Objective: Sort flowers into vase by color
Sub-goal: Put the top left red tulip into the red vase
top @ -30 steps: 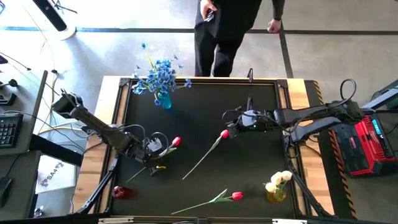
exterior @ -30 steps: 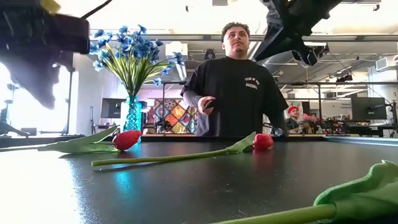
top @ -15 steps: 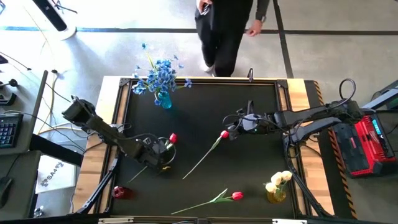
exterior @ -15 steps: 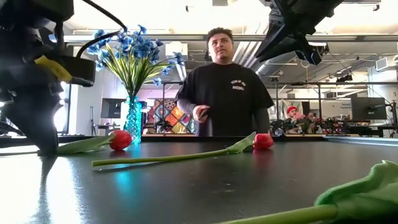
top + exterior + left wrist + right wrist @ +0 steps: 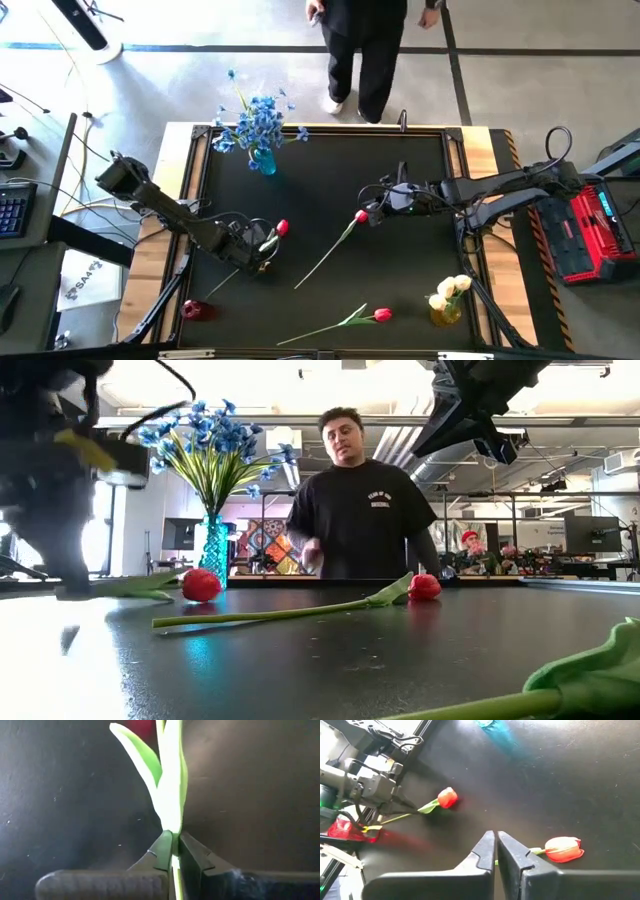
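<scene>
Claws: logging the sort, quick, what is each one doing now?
Left claw: closed on a red tulip stem.
Right claw: closed, holding nothing.

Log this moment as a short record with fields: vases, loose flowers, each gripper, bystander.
Blue vase: blue spray flowers in a teal vase, table's far left
Yellow vase: pale yellow tulips in a vase, near right corner
Red vase: small red vase, near left corner, holds no flowers
Loose tulips: centre tulip and front tulip lying on the black table
Left gripper: shut on the stem of a third red tulip
Right gripper: shut, at the centre tulip's stem, grip unclear
Person: standing beyond the far edge
</scene>
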Controlling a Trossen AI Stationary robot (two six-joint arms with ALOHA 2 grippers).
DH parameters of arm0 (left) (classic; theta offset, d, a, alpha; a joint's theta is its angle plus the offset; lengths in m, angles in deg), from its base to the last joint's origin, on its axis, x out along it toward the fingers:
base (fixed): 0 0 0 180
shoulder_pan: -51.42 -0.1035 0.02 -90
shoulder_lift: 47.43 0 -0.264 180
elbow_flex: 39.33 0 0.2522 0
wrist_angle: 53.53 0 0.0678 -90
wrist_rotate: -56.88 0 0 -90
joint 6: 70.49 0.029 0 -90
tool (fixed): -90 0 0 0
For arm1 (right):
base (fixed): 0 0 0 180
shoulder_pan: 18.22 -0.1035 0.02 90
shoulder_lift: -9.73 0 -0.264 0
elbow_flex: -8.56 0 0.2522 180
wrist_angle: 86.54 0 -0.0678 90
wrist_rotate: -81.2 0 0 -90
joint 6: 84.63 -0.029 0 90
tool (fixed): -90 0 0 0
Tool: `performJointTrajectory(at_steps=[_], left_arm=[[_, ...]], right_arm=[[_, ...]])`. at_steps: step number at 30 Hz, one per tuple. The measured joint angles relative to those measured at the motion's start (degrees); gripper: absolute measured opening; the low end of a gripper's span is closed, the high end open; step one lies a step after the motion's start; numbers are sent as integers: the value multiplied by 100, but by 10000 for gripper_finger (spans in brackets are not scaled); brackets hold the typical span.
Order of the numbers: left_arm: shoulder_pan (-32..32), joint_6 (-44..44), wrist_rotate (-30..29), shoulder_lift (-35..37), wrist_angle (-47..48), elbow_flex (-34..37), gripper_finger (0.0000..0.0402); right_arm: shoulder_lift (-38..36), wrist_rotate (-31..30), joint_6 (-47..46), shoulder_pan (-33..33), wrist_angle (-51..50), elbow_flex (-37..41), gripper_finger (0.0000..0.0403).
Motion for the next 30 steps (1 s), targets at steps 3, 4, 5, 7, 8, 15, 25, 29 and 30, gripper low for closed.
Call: performJointTrajectory(at_steps=[3,4,5,7,8,15,25,29,30], left_arm=[[0,2,-72,328,-60,0,7],[0,2,-138,474,-76,0,4],[10,4,-230,640,-106,0,3],[27,20,-480,981,-191,0,3],[33,75,-609,1159,-228,0,2],[10,691,-1390,2150,-560,-4,1],[7,1673,-2220,2670,-1558,-9,0],[-57,2013,-2369,2718,-1946,-9,0],[-93,2082,-2361,2716,-2051,-13,0]], right_arm=[[3,-13,37,-37,51,0,1],[29,-17,68,-51,126,-1,1],[44,-19,134,-62,209,0,1],[83,-30,246,-81,354,-1,4],[115,-39,337,-81,526,0,6],[192,-34,1060,-80,1810,-2,25],[157,342,1415,-81,2553,-2,113],[316,562,1492,-81,2859,-2,151],[412,646,1510,-81,3041,-2,160]])
